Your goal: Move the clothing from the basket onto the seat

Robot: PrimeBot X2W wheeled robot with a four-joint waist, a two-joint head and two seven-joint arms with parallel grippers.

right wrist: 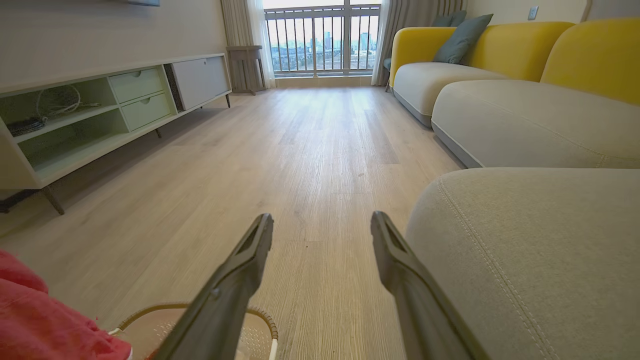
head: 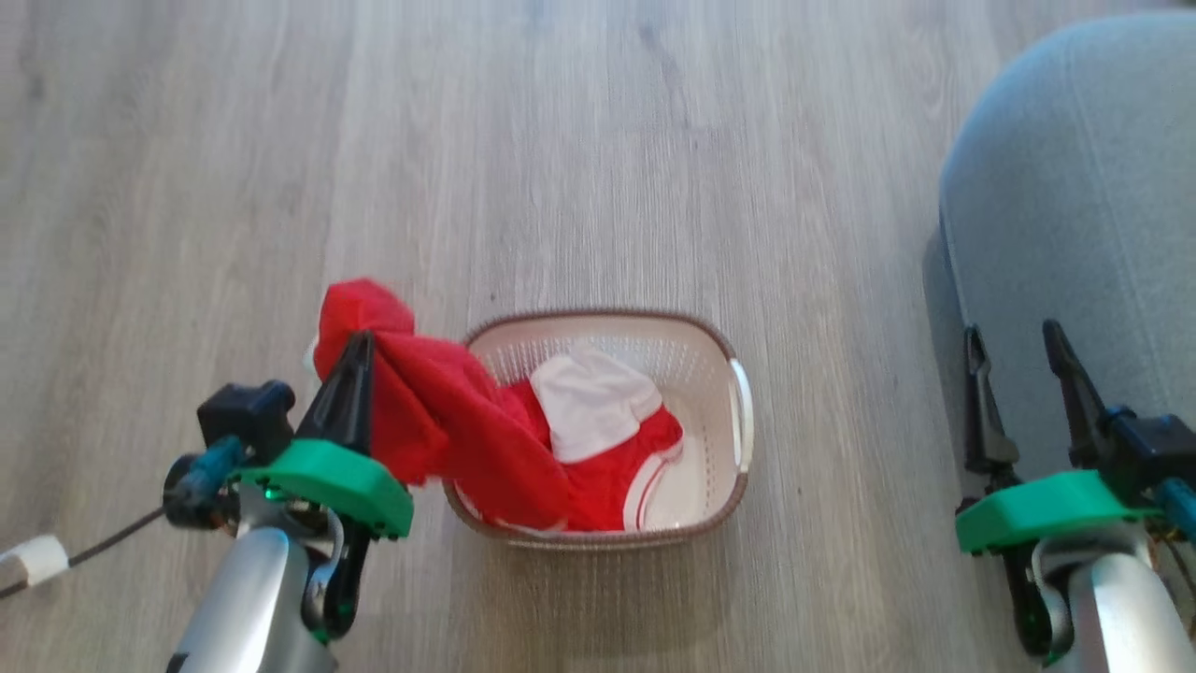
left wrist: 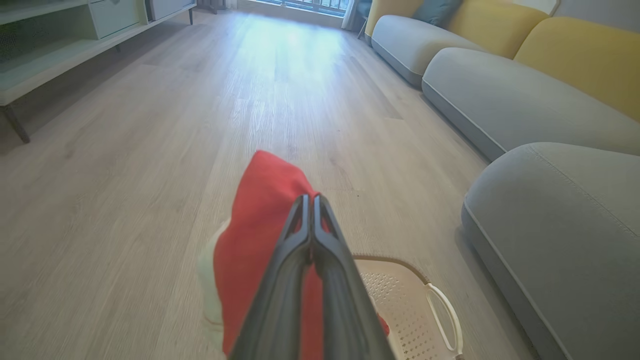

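Clothing (head: 439, 411) trails from basket (head: 607, 314); left wrist view confirms left claw (left wrist: 311, 199) clamped.

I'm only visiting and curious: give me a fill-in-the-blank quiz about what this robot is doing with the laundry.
The left gripper is shut on the ____ clothing.
The right gripper is ____, holding nothing.
In the head view, the grey seat lies to the ____ of the basket.
Missing: red; open; right.

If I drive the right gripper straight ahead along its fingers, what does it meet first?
Probably nothing near: open wooden floor lies ahead of the right gripper. The grey seat sits close on its right; clearance there is unclear.
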